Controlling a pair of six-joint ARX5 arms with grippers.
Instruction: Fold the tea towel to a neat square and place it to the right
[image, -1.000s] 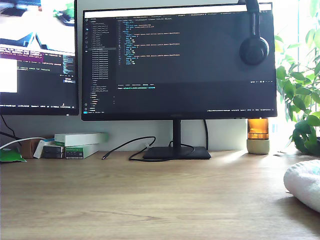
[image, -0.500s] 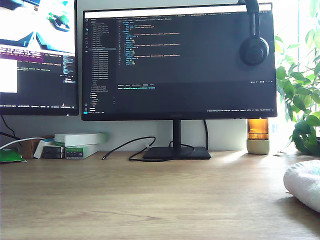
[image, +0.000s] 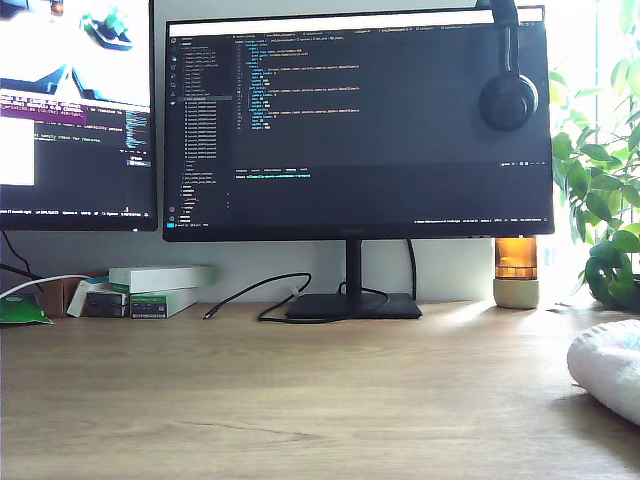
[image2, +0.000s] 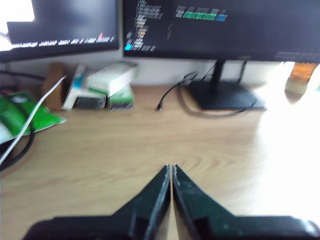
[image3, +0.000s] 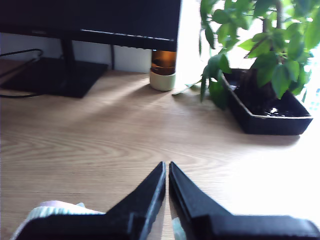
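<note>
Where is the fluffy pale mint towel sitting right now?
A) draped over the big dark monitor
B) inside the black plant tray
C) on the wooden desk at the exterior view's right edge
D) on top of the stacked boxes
C: the fluffy pale mint tea towel lies bundled on the light wooden desk at the exterior view's right edge, with neither gripper touching it.

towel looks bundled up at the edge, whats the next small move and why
Probably open my second gripper and lower it toward the tea towel. The towel lies bunched at the exterior view's right edge, with no neat square visible, and shows beside that gripper's base in the second wrist view. Both my second and my first gripper are shut and empty above the desk.
</note>
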